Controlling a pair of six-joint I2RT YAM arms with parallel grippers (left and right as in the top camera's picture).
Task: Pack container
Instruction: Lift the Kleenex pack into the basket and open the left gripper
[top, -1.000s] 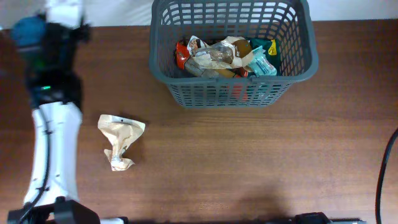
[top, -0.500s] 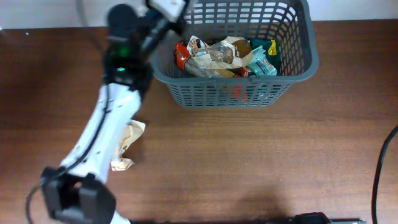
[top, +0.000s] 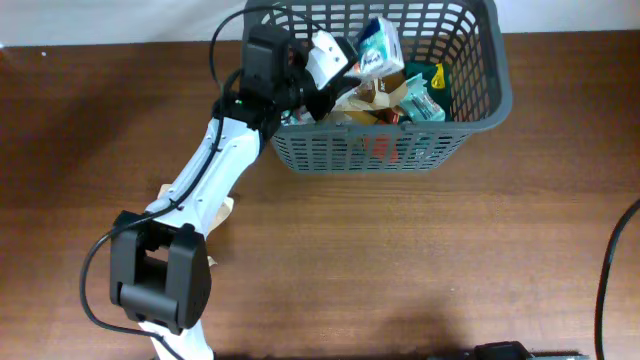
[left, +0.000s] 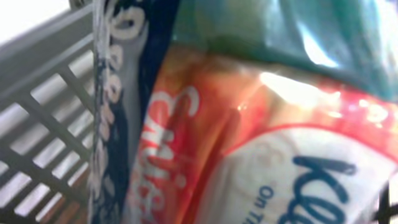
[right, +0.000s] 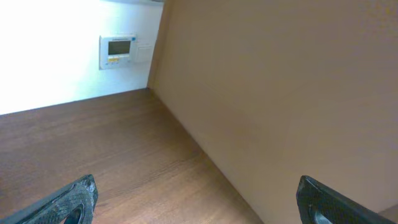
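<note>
Container (top: 370, 150): upper centre of overhead view, on tabletop (top: 450, 260). Left gripper (top: 348, 62): jaws clenched on tissue packet (top: 380, 42) above it. An early release risked the packet tumbling over the near rim. Right gripper (right: 199, 202): jaws released.

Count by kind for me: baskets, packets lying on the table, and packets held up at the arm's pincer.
Grey basket: 1
Crumpled beige packet on the table: 1
Teal packet at the left pincer: 1
Total: 3

1 arm stretched out, 1 claw spread.
The left arm (top: 215, 170) reaches diagonally, the left claw (top: 356, 56) clamped on a packet (top: 381, 44); the right claw (right: 199, 203) holds its 2 fingers wide apart.
</note>
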